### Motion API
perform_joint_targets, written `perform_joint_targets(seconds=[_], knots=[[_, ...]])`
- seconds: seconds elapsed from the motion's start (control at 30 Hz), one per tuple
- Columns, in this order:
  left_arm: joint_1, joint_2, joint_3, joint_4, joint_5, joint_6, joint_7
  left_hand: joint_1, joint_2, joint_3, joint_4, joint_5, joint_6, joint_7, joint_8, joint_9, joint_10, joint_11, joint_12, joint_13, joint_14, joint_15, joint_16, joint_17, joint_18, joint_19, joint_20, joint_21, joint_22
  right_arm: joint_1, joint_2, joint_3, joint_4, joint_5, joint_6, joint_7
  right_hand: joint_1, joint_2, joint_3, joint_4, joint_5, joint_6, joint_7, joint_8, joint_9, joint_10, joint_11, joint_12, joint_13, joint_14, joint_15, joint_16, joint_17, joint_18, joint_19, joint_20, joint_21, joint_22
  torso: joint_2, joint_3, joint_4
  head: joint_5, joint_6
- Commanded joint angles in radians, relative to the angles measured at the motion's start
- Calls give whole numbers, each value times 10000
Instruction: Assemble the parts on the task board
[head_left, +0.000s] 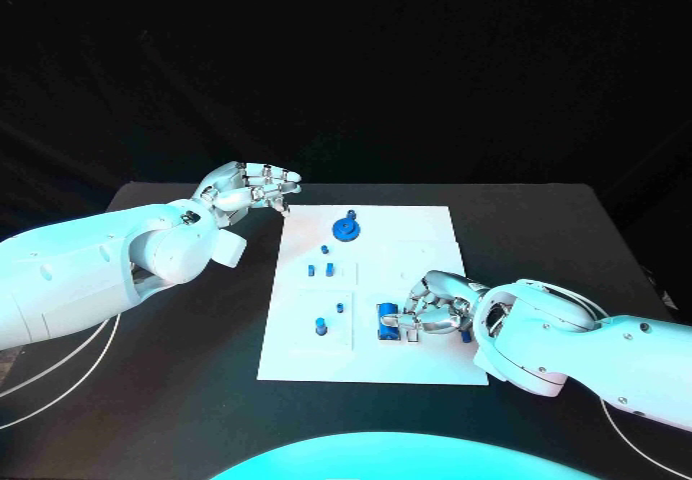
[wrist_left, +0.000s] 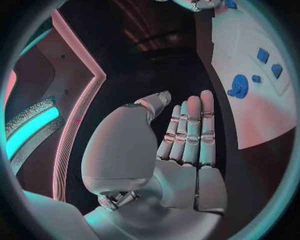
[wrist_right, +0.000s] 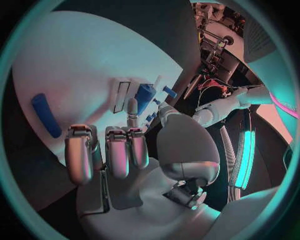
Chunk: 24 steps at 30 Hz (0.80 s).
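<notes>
Nearest the camera, right hand (head_left: 433, 308) is curling its fingers over a blue part (head_left: 388, 320) on the task board (head_left: 418, 365) without clearly gripping it, so it may be knocking the part aside, while left hand (head_left: 248, 190) is hovering open beside the board's far corner.

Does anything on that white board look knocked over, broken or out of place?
Nothing stands out. The task board lies flat on the black table, and the small blue parts, such as the round one near its far edge, sit tidily on it. The right hand is over a blue part; whether it holds it is unclear.
</notes>
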Motion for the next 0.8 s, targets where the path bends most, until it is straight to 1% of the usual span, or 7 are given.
perform_joint_targets(seconds=[0.03,0.07,0.1,0.17,0.37,0.53,0.8], knots=[[6,5,6,25,12,103,54,90,23,-51,25,50,-51,-13,41,-3,-63,-1,62,-10,-40,8,-25,-8,55,-5,49,-42,-10,0,-182,1,220,-204,-237,183,381,-69,-95,-68,68,-65,-5,50,14,928,-45,29,2498,1002,-59,-2,2515,-43,794,-76,32,2394,-8,-6,-4,0,3],[6,5,6,25,12,103,54,93,26,-50,25,51,-52,-13,42,-3,-65,0,64,-10,-41,8,-24,-10,55,-5,49,-43,-10,6,-236,1,273,-208,-221,202,780,-143,-98,-150,57,-45,-18,66,21,936,-54,47,2509,1000,-68,-6,2504,-44,796,-81,40,2396,-7,-9,-1,-5,6],[6,6,6,24,12,102,55,104,38,-46,26,52,-54,-11,49,-3,-74,1,75,-12,-49,8,-21,-17,55,-5,49,-47,-11,9,-277,1,312,-211,-189,220,780,-143,-98,-150,57,-45,-18,66,21,936,-54,47,2509,1000,-68,-6,2504,-44,796,-81,40,2396,-7,-11,0,-5,4],[6,9,6,21,12,102,54,104,38,-46,26,52,-54,-11,49,-3,-74,1,75,-12,-49,8,-21,-17,55,-5,49,-47,-11,13,-328,0,361,-216,-101,249,1281,-209,-94,-181,-275,-40,-24,64,13,940,-60,52,2513,997,-72,-10,2493,-44,793,-86,37,2395,-6,-9,1,2,6],[5,21,6,14,12,107,54,104,38,-46,26,52,-54,-11,49,-3,-74,1,75,-12,-49,8,-21,-17,55,-5,49,-47,-11,1,-356,-2,390,-292,208,248,1867,-314,-51,-244,-356,-29,-28,39,-16,947,-67,65,2522,999,-75,-7,2501,-49,800,-90,61,2401,-3,-7,1,-2,-1],[5,24,6,14,12,108,56,104,38,-46,26,52,-54,-11,49,-3,-74,1,75,-12,-49,8,-21,-17,55,-5,49,-47,-11,-25,-302,-4,302,-417,229,162,2035,-355,-37,-259,-344,-21,-27,26,-30,945,-68,61,2520,998,-75,-8,2499,-50,801,-90,66,2403,5,-10,3,-3,0],[5,27,6,15,12,113,59,104,38,-46,26,52,-54,-11,49,-3,-74,1,75,-12,-49,8,-21,-17,55,-5,49,-47,-11,-76,-95,-5,98,-543,172,-20,2119,-268,19,-165,-190,27,-35,24,-46,952,-73,74,2528,999,-78,-7,2502,-53,807,-92,85,2407,7,-3,9,7,-34]])
